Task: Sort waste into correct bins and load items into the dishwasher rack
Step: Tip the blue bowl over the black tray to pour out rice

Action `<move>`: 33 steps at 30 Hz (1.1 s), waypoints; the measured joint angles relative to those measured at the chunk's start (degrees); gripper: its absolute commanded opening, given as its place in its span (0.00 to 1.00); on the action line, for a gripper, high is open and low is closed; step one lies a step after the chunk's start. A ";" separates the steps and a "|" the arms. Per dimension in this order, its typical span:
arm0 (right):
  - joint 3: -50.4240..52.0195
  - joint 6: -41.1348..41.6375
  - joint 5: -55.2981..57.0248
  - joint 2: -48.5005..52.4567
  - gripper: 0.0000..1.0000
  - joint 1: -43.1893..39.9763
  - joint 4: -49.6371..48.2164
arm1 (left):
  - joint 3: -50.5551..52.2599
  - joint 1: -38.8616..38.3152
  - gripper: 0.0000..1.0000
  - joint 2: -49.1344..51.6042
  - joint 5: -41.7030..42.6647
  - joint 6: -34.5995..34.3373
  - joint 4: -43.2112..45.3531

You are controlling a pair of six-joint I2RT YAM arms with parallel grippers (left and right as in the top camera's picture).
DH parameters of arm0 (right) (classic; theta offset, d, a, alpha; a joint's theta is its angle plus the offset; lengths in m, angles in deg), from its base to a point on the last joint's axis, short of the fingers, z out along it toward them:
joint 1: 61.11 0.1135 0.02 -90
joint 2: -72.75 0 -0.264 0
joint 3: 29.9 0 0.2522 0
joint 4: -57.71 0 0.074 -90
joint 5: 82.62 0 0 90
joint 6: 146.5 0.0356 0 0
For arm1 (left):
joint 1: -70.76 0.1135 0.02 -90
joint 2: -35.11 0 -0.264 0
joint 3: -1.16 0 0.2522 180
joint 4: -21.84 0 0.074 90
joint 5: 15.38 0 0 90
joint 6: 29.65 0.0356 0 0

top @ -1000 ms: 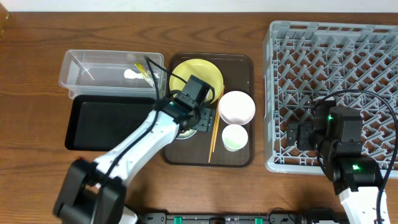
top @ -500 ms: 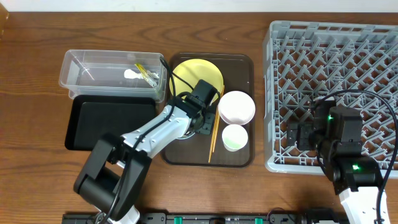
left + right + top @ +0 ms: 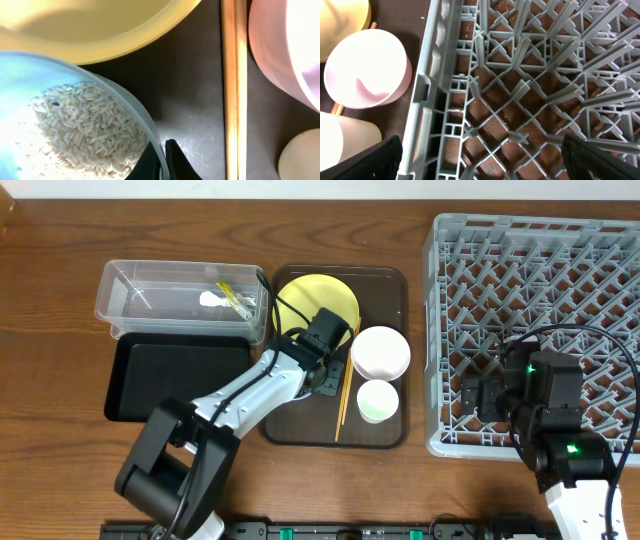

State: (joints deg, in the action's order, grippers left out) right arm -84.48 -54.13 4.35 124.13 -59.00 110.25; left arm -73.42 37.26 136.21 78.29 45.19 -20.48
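**Tool state.** The left gripper (image 3: 161,159) is on the rim of the light blue bowl (image 3: 20,75), one finger inside the wall and one outside. The jaws stand pressed together on the rim, and we judge this to be a pinch grip. The right gripper (image 3: 485,157) hangs with its fingers spread wide and holds nothing. It is to the right of the brown tray (image 3: 390,290), over the near edge of the dishwasher rack (image 3: 540,280).

**Location of the work item.** The bowl sits on the brown tray, in its left half, towards the robot. The arm hides most of it in the overhead view.

**Handling.** We judge the bowl to be rigid, light and smooth-walled. A one-sided rim pinch lets it swing, so we would keep it level. The rice (image 3: 85,125) inside is loose and will slide as soon as the bowl tips. We would tip it only over the correct bin.

**Containers and contents.**
- Brown tray: yellow plate (image 3: 315,295) at the far left, pinkish-white bowl (image 3: 380,352) at centre right, cup (image 3: 377,400) near right, and chopsticks (image 3: 342,405) between the two bowls.
- Clear tub (image 3: 130,290), left of the brown tray on the far side: the snack wrapper (image 3: 238,298) and a small white scrap.
- Black tray (image 3: 170,380), left of the brown tray on the near side: nothing visible in it.
- Rack: no items are visible in it.
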 measured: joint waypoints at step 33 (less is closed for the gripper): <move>0.00 0.00 0.00 0.00 0.99 0.00 -0.02 | 0.00 39.17 0.06 -14.49 34.67 6.49 -13.55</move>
State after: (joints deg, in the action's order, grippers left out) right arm -84.48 -54.13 4.35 124.13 -59.00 110.23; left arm -73.42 76.43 121.72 112.95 51.68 -34.03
